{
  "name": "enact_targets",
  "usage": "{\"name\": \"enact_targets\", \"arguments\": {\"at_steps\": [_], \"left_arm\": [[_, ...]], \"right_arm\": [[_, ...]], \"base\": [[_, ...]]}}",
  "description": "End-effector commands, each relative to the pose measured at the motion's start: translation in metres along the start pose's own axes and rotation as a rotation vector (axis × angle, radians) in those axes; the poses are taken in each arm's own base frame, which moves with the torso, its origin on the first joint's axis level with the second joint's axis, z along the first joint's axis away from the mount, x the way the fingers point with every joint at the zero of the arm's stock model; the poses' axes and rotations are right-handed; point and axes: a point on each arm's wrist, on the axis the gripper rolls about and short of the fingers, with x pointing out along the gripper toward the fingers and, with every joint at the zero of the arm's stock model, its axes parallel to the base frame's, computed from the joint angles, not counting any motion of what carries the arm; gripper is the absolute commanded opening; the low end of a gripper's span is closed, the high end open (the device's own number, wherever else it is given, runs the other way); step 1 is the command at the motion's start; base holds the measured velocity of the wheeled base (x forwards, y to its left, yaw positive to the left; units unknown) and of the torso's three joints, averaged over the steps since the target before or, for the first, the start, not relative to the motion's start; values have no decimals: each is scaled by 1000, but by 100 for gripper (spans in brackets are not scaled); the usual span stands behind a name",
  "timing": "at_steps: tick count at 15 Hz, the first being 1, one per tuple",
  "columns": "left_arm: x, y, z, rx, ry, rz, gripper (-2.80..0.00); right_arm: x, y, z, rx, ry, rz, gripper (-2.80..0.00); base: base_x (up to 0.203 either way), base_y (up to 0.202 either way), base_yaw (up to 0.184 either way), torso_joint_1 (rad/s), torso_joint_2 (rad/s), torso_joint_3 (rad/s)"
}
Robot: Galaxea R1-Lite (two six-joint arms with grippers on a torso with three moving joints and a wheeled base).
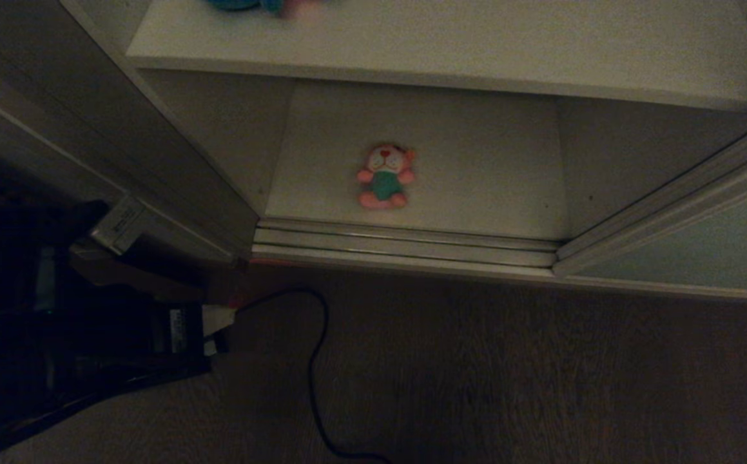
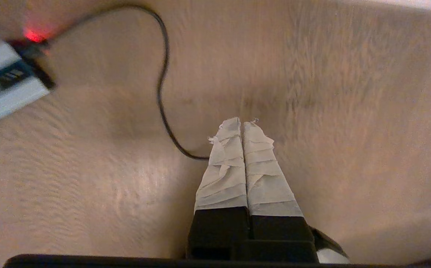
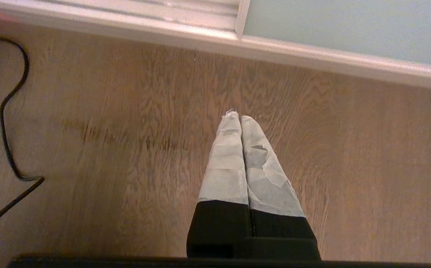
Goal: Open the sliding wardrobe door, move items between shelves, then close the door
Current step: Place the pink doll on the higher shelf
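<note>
A: Where is the pink plush toy (image 1: 385,176) lying?

B: It is lying face up on the bottom shelf (image 1: 489,161) of the wardrobe, near that shelf's front edge and just behind the sliding tracks (image 1: 405,243). Bare board is showing on both sides of it and behind it.

A: And the other toy?

B: Only a teal-blue scrap of the second plush toy (image 1: 244,4) is showing at the top edge of the head view, sitting on the upper shelf (image 1: 450,45). Its front lip is overhanging the rear part of the bottom shelf.

A: How is the sliding wardrobe door (image 1: 689,248) standing?

B: It is sitting off to the right, its light metal frame edge bounding the opening on that side, with the side panel (image 1: 154,154) bounding the left.

A: What are the claws doing?

B: The left gripper (image 2: 242,123) is hovering over the wood-grain floor (image 1: 541,367) with its taped fingers (image 2: 224,167) pressing together, holding nothing, close to a looping black cable (image 2: 161,85). The right gripper (image 3: 236,117) is likewise pinching closed and empty above the floor, short of the door's bottom rail (image 3: 334,59).
</note>
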Motion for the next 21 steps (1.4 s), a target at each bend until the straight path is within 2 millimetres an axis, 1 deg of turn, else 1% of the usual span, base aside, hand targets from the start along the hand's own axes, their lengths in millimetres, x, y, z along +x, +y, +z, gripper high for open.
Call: {"name": "enact_targets", "arguments": {"at_steps": [1, 3, 5, 7, 9, 15, 18, 21], "left_arm": [[17, -8, -3, -4, 56, -18, -280], [23, -14, -4, -7, 76, -34, -280], [25, -17, -2, -19, 79, -43, -280], [30, -19, -6, -27, 102, -44, -280], [32, -20, -5, -33, 100, -45, -280], [48, -27, 5, -53, 63, -61, -280], [62, -35, 11, -76, 50, -73, -280], [75, -41, 9, -79, 68, -77, -280]], "right_arm": [[0, 0, -1, -1, 4, 1, -280], [0, 0, -1, -1, 6, 0, -280], [0, 0, -1, -1, 4, 1, -280], [0, 0, -1, -1, 3, 1, -280], [0, 0, -1, -1, 4, 0, -280], [0, 0, -1, -1, 5, 0, -280], [0, 0, -1, -1, 5, 0, -280], [0, 0, -1, -1, 5, 1, -280]], "base": [[0, 0, 0, 3, 3, -193], [0, 0, 0, 4, 4, -195], [0, 0, 0, 4, 4, -202], [0, 0, 0, 2, 2, -200], [0, 0, 0, 4, 5, -198], [0, 0, 0, 3, 1, -195], [0, 0, 0, 3, 2, -198], [0, 0, 0, 5, 3, -198]]}}
